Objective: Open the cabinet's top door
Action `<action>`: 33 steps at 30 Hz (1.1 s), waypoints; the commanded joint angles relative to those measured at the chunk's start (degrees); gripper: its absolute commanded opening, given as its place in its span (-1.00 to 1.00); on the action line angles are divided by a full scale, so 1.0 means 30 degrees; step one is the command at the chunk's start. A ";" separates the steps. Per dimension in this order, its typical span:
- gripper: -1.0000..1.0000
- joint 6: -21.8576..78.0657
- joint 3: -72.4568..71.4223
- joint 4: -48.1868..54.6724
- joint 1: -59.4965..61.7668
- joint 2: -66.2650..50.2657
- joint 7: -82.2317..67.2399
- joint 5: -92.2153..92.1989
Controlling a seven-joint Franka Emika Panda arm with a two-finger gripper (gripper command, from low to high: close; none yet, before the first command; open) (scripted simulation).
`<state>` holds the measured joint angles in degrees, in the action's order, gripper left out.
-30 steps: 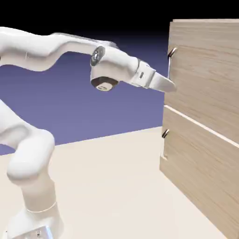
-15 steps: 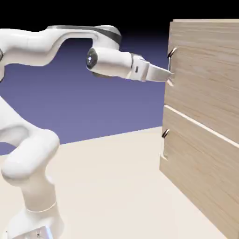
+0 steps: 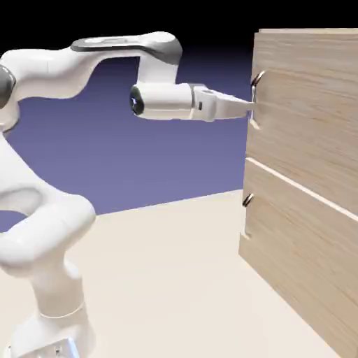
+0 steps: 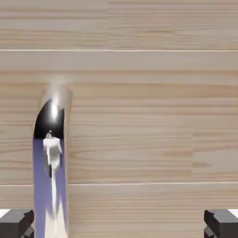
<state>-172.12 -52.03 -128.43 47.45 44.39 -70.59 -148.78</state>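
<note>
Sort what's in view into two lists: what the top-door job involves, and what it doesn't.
Part of the job:
- top door, closed
- its curved metal handle
- gripper, jaws apart, at the door's handle side

Not part of it:
- lower door, closed
- lower handle
- pale floor surface

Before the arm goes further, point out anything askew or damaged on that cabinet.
Nothing stands out. The cabinet shows no visible damage, its top door looks shut, and the silver handle looks intact. The mirror-like patches on the handle are just reflections.
</note>
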 commanded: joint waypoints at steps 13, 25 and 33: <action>0.00 0.0343 -0.4362 0.3556 0.5164 -0.0831 -0.4425 -0.5707; -1.00 0.1983 0.0269 0.0184 -0.0729 -0.1468 -0.4709 -0.3521; -1.00 0.3671 0.5113 -0.3546 -0.6267 -0.0087 -0.2480 0.0728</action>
<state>-161.07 -36.69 -139.04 28.65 44.14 -78.04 -146.49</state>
